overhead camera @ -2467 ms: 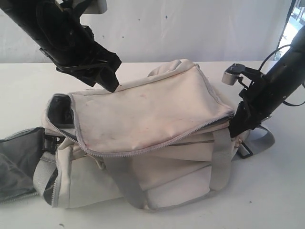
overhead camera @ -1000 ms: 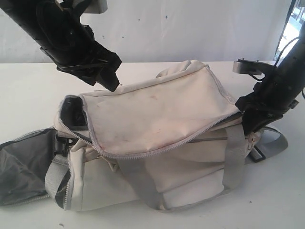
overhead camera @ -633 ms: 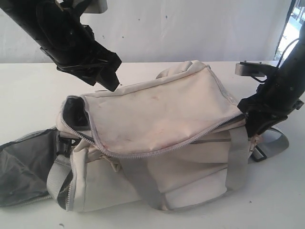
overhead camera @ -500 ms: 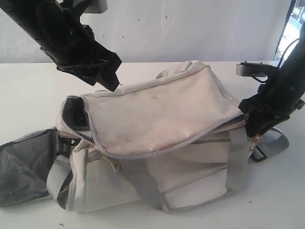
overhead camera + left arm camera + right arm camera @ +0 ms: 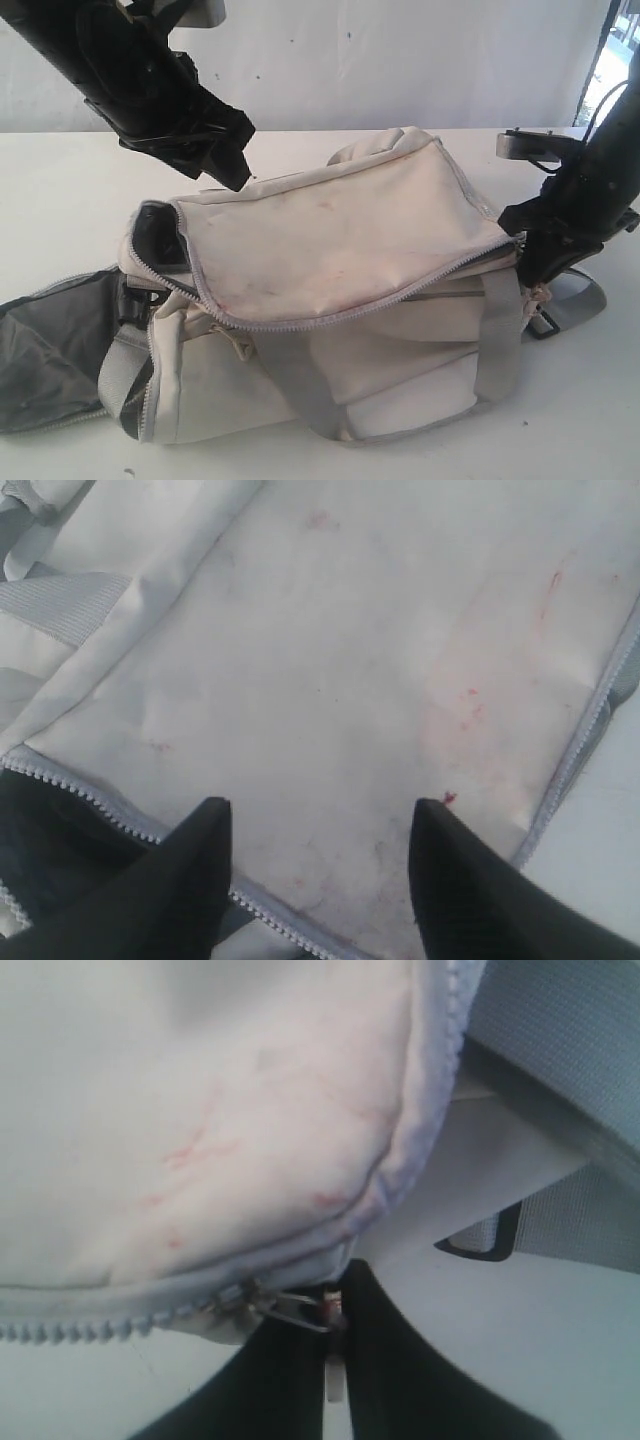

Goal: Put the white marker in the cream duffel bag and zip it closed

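Exterior view: the cream duffel bag (image 5: 330, 250) lies on the table (image 5: 60, 190) with its long axis running from the right tool (image 5: 530, 272) toward the left tool (image 5: 236, 176). Its top flap is down, but the zip along the flap's edge gapes open for the whole stretch away from the right tool. The right tool sits at the near end of that zip, so closing calls for a pull along the bag's long axis toward the left tool. The left arm is plainly the nearer one. The white marker shows nowhere and is probably inside the bag. Compared with the earliest frame, the bag and the right tool lie farther from the left tool, which holds its place. Left wrist view: the left tool (image 5: 320, 815) is spread and empty, hovering over the stained flap (image 5: 350, 650) just beyond the zip teeth. Right wrist view: the right tool (image 5: 335, 1295) is pressed together, pinching the metal zipper pull (image 5: 292, 1310) at the flap's corner, with the teeth leading away from it.
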